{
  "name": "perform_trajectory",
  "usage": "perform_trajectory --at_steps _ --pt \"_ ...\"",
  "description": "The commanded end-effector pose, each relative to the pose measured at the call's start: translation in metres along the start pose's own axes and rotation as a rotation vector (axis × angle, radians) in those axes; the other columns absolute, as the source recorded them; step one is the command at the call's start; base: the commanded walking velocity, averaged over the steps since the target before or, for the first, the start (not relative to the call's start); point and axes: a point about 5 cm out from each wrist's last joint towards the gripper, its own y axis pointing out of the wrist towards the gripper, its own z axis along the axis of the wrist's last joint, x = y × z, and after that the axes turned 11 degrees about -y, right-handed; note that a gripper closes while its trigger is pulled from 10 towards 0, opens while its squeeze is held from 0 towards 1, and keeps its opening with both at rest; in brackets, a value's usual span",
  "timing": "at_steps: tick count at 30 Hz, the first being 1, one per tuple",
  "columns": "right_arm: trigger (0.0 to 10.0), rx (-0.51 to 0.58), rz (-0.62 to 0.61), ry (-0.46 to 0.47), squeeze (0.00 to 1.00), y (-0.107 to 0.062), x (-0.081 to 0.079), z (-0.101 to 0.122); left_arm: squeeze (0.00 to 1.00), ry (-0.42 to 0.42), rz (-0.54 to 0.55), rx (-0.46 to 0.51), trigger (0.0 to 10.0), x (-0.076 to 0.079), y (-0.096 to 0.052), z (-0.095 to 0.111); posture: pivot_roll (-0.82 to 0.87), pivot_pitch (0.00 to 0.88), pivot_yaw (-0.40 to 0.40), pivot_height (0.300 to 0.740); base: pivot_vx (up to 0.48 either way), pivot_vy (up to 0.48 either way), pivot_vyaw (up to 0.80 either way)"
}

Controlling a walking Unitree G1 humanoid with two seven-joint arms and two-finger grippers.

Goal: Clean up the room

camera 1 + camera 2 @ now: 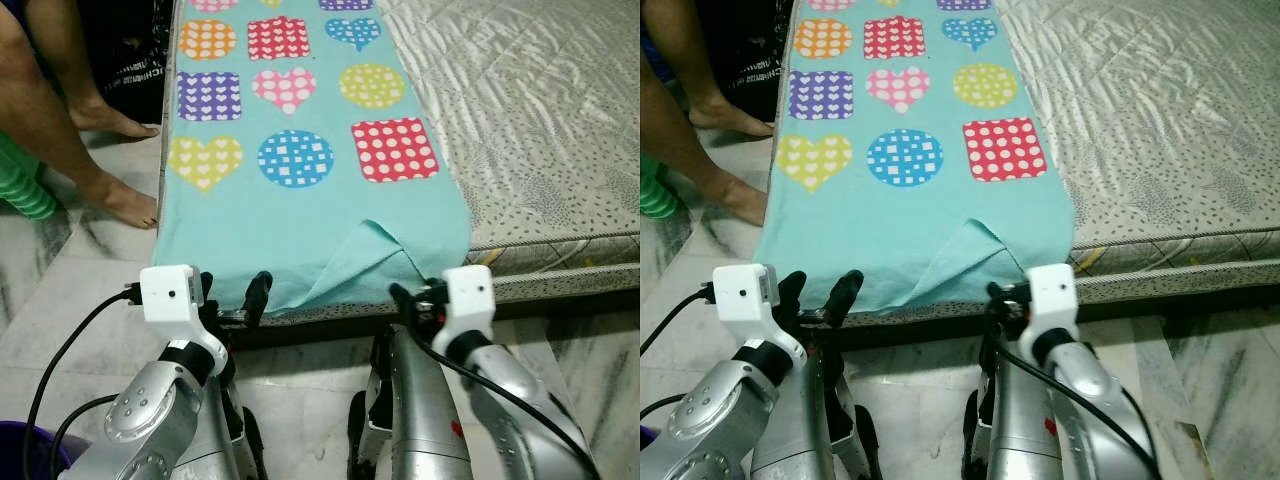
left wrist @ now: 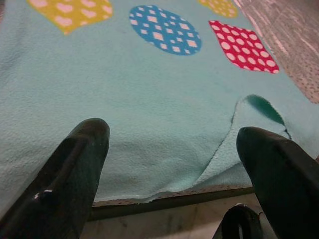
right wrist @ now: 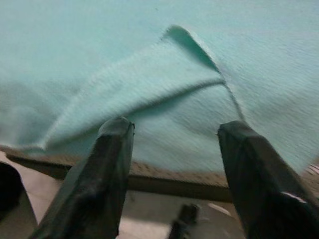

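as both claws hung spread at the bed (image 1: pixel 560 130) edge, the left claw (image 1: pixel 232 292) and right claw (image 3: pixel 174 164) faced the blanket (image 1: pixel 300 215) hem just ahead; a pinch risked catching only the loose fold (image 3: pixel 149 74).

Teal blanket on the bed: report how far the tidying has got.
Done: the teal blanket lies spread lengthwise along the mattress, mostly flat. In hand: the left gripper and right gripper sit at the blanket's near edge, jaws open, gripping nothing yet. Left: one corner flap near the right gripper is folded over and needs smoothing. A person's feet stand beside the bed.
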Motion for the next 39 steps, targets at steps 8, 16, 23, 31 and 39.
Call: perform_trajectory --at_steps 8,16,23,31,39 --pt "10.0 0.013 -0.112 0.006 0.04 0.036 -0.015 0.012 0.00 0.013 -0.003 -0.017 10.0 -0.001 -0.001 -0.001 0.08 0.259 -0.011 0.509 0.000 0.000 0.00" --pt "10.0 0.019 -0.267 -0.068 0.00 0.058 -0.003 0.015 0.00 0.010 -0.002 -0.021 10.0 0.000 -0.002 -0.002 0.09 0.267 -0.010 0.509 0.000 0.000 0.00" --pt "10.0 0.033 -0.297 -0.104 0.00 0.067 -0.001 0.020 0.00 0.010 -0.003 -0.021 10.0 0.001 -0.003 -0.002 0.10 0.267 -0.012 0.509 0.000 0.000 0.00" --pt "10.0 0.033 -0.297 -0.104 0.00 0.067 -0.001 0.020 0.00 0.010 -0.003 -0.021 10.0 0.001 -0.003 -0.002 0.10 0.267 -0.012 0.509 0.000 0.000 0.00" --pt "10.0 0.033 -0.297 -0.104 0.00 0.067 -0.001 0.020 0.00 0.010 -0.003 -0.021 10.0 0.001 -0.003 -0.002 0.10 0.267 -0.012 0.509 0.000 0.000 0.00"
